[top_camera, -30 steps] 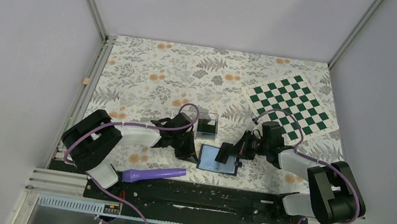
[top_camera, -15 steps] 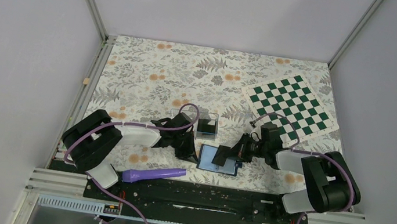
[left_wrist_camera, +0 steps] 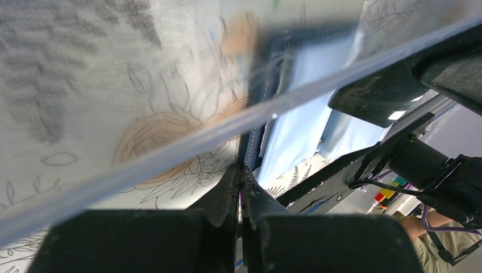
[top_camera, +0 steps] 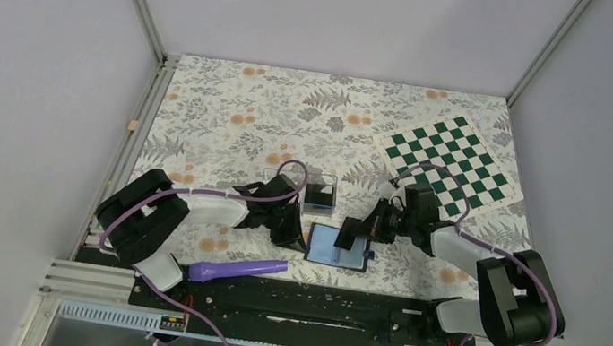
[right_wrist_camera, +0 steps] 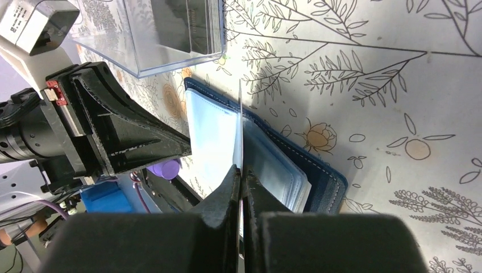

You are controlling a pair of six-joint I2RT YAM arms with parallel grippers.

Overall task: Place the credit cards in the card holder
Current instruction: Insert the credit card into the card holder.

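Right gripper (right_wrist_camera: pixel 240 170) is clamped tight on one credit card (right_wrist_camera: pixel 239 125), seen edge-on in the wrist view as a thin line. It hangs over the open card holder (right_wrist_camera: pixel 267 162), which lies flat on the table (top_camera: pixel 229 117) between the two arms, light blue inside facing up.

Left gripper (top_camera: pixel 298 237) is fully closed, tips at the holder's left edge. It looks like it's pinning the wallet down, but the left wrist view is blurred behind a clear wall, so I can't confirm contact or a pinch.

Progress, my read:
- Holder open and presented: done.
- One card picked and lined up across the pockets: done.
- Insertion: not done. The card's leading edge sits over the inner panel; I can't tell whether it has entered a slot.
- No dark card visibly seated in any pocket.
- More dark credit cards (right_wrist_camera: pixel 182 25) sit in the clear box (top_camera: pixel 319 195), just behind the holder.

So early stage: the card in hand plus the ones in the box are left. Pocket mouth alignment is the tight part.
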